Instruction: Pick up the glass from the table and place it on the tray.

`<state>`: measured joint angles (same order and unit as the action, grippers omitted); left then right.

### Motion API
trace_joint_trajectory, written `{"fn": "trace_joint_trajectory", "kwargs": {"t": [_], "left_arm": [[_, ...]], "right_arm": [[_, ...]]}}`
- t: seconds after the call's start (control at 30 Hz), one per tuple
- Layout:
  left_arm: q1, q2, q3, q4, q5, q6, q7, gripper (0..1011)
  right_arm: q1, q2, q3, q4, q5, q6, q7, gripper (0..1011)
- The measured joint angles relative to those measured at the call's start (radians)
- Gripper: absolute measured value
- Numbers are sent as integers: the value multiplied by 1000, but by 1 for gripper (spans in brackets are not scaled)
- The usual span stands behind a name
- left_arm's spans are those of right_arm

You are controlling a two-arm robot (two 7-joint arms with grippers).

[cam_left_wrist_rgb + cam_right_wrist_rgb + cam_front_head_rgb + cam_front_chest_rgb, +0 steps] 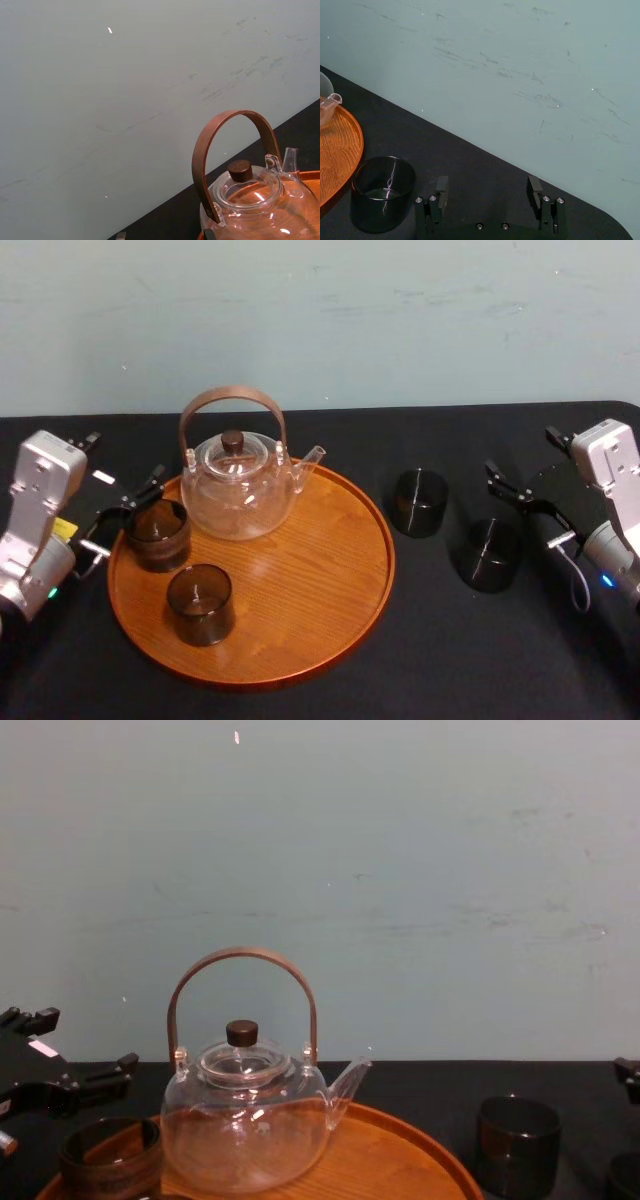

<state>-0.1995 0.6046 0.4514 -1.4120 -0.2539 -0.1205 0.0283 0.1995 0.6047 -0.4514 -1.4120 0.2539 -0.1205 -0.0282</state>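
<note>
The round orange-brown wooden tray [330, 610] lies left of centre and carries a glass teapot [238, 490] and two dark glasses, one at the left rim [157, 533] and one nearer the front [200, 603]. My left gripper [125, 515] stands open just left of the rim glass, whose top also shows in the chest view [110, 1160]. Two more dark glasses stand on the black table right of the tray, one farther back [419, 502] and one nearer [489, 554]. My right gripper [527, 510] is open and empty, just right of these. The right wrist view shows a table glass [382, 192] beside the tray's rim [345, 150].
The teapot's tall brown handle [243, 960] arches over the back of the tray. A pale wall [320, 320] closes off the far table edge. Bare black cloth [480, 660] covers the front right of the table.
</note>
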Motion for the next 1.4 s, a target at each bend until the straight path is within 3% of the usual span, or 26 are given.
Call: {"fn": "trace_joint_trajectory", "kwargs": {"t": [1.4], "left_arm": [[0, 0, 0, 0, 0, 0, 0, 1001]], "right_arm": [[0, 0, 0, 0, 0, 0, 0, 1002]]}}
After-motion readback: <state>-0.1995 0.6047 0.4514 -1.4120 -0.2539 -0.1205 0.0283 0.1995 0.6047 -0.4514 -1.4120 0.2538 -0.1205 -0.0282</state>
